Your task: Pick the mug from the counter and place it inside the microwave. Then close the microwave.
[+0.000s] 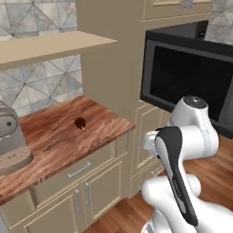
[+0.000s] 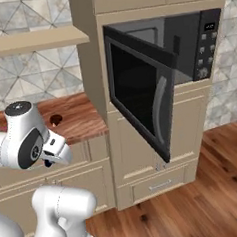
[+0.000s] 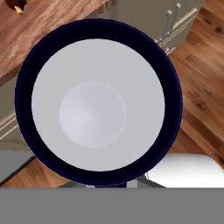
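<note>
Directly below the hand camera sits the small dark-blue mug with its light-grey inside, seen straight down its mouth and taking up most of that view; its pale inner floor is visible, while its handle and outer wall are mostly hidden. Only parts of the gripper's fingers are visible at the mug's lower edge, so how wide the jaws stand, and whether they have hold of the mug, cannot be told. Past the rim, the hand view shows a strip of reddish-brown wood-grain counter, beige cabinet fronts with grey bar pulls, and a wooden plank floor. From the base cameras, the white arm with dark joints is folded low in front of the cabinets, its wrist section beside the counter edge; the hand itself is too small and covered to read. On the counter lies a small dark-brown lump with an orange tip, and a grey coffee machine is cut off at the left edge. Farther back, the large black built-in microwave stands with its dark window door swung open; the cavity interior is mostly screened by the door. A pale tan wall shelf runs above the counter against a grey patterned tile wall.
</note>
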